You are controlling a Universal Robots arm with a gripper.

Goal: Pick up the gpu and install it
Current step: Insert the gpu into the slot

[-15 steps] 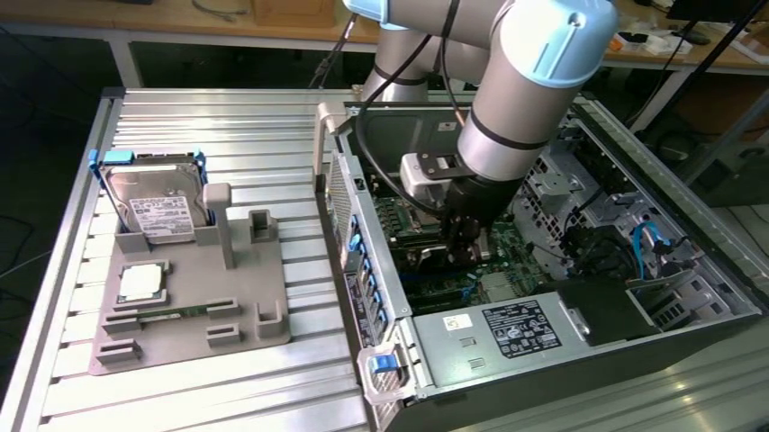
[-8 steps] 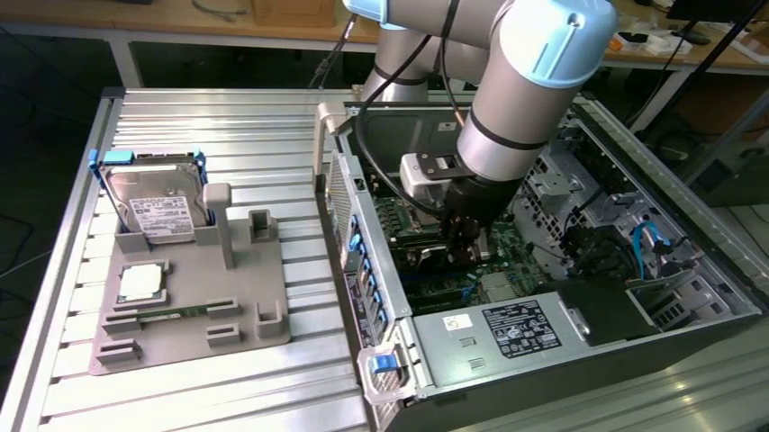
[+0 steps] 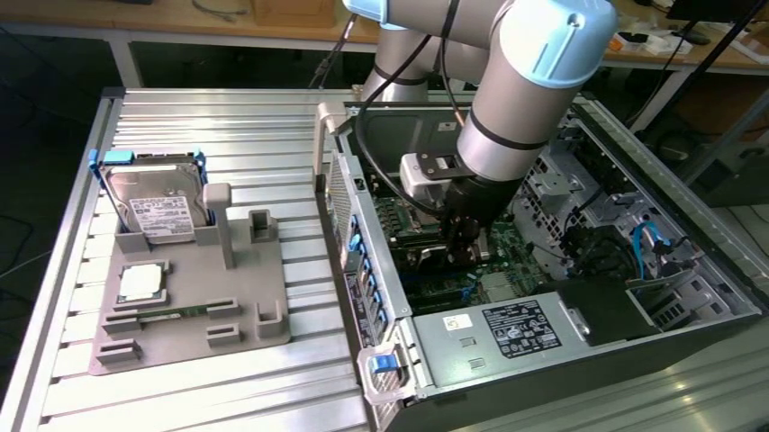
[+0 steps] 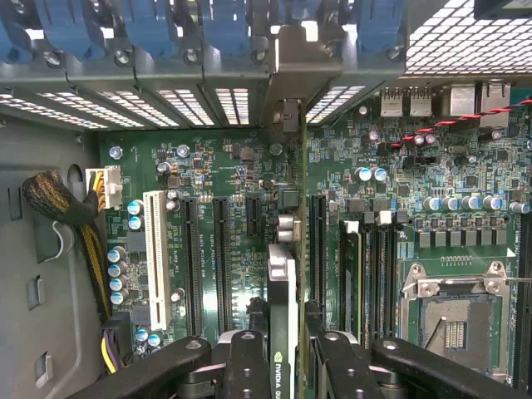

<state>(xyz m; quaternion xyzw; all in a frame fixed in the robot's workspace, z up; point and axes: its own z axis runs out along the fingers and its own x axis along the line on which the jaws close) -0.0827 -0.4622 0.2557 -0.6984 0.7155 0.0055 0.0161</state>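
Holding the gpu (image 4: 283, 287) on edge inside the open computer case (image 3: 673, 297), my gripper (image 4: 289, 366) has its fingers clamped on the card's two faces over the motherboard (image 4: 208, 166), so I judge the pick-up done and the install in hand. The card's long axis runs from the fingers toward the slotted rear wall (image 4: 191, 100), at the exterior view's left, with the silver bracket (image 4: 291, 75) end leading. Seating it, I reckon, calls for its lower edge lined up over a long black expansion slot (image 4: 318, 249); which one I cannot tell.
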